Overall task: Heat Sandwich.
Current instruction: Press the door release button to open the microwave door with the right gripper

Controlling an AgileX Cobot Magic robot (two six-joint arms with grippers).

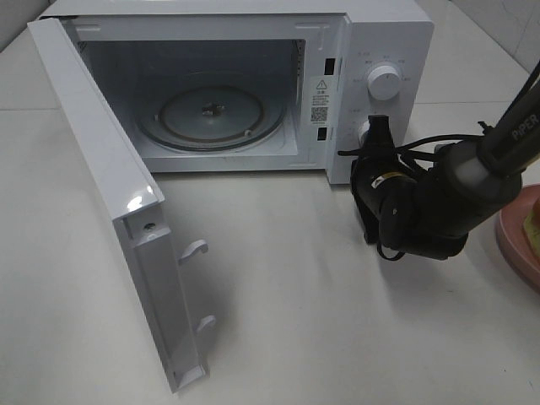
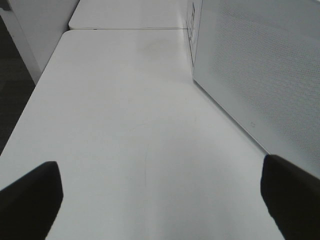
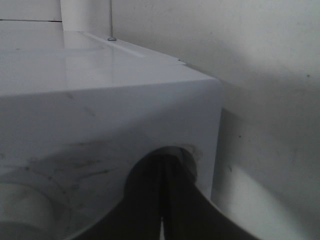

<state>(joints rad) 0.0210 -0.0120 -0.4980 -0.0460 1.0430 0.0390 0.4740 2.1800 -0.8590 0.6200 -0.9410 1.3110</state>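
Right gripper [image 3: 162,172]: jaws are pressed shut, with the tips set against the microwave [image 1: 253,34] control panel by the lower knob [image 1: 364,131]. Left gripper [image 2: 160,170]: jaws are spread wide above the table [image 2: 125,125]. The sandwich [image 1: 532,224] is seen on the pink plate [image 1: 510,240], right of the microwave, whose door [image 1: 101,169] is swung open.

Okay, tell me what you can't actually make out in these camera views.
- Pale bread sandwich: the exterior high view's right edge cuts it and its round pink plate; filling unseen.
- What the shut right gripper touches on the white microwave panel: the gripper's own black body hides it in the exterior view.
- The left gripper: outside the exterior view; its wrist view shows only two dark, wide-apart fingertips.
- Panel lettering: too small.
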